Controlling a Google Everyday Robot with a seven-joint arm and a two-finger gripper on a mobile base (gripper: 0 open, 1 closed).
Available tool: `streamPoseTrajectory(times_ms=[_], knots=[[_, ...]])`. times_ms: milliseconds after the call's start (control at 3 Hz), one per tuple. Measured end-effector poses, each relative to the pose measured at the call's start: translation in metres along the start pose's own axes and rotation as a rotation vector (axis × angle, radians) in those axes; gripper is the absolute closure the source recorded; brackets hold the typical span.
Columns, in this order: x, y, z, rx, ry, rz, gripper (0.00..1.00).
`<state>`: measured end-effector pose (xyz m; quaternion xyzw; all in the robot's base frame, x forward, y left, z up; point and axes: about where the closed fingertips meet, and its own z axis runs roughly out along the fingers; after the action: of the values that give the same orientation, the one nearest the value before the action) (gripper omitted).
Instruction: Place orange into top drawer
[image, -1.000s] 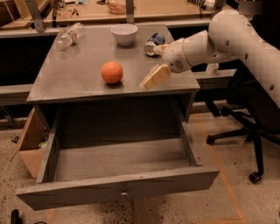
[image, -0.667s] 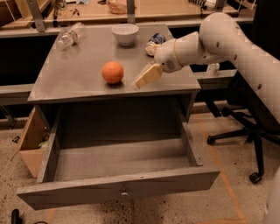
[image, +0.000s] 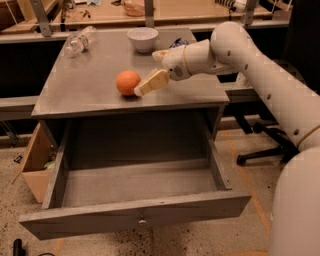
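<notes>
While the orange (image: 128, 82) sits on the grey desk (image: 85, 97), near the middle of its top and towards the front edge, the top drawer (image: 100, 222) below stands pulled wide open, with bare boards inside and a small metal knob (image: 142, 220) at the centre of its front panel. From the right, the white arm (image: 260, 75) reaches across the desk, and the gripper (image: 147, 72) hangs low over the surface just right of the orange. Its tan fingers (image: 152, 81) are spread apart and hold nothing; the lower one slants down with its tip just beside the fruit, or touching it, I cannot tell which, and the other points left across the desk. At the back of the desk stand a white bowl (image: 142, 38), a clear plastic bottle (image: 79, 42) lying on its side at the left corner, and a dark blue item (image: 178, 43) partly hidden behind the gripper. Behind the desk runs a light wooden bench (image: 200, 11). On the speckled floor (image: 240, 235) are a cardboard box (image: 36, 167) left of the drawer, a black chair base (image: 267, 145) at the right, and an orange tape line (image: 245, 177).
</notes>
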<state>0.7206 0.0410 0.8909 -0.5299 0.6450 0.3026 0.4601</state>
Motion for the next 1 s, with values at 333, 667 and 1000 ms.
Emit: streamPoseTrajectory(times_ms=[333,667,1000], knots=[[0.004,-0.003,0.026,-0.018,-0.02,0.021,0.0],[0.007,-0.004,0.043,-0.015,-0.016,0.01,0.18],[0.008,-0.006,0.052,-0.013,-0.031,0.001,0.42]])
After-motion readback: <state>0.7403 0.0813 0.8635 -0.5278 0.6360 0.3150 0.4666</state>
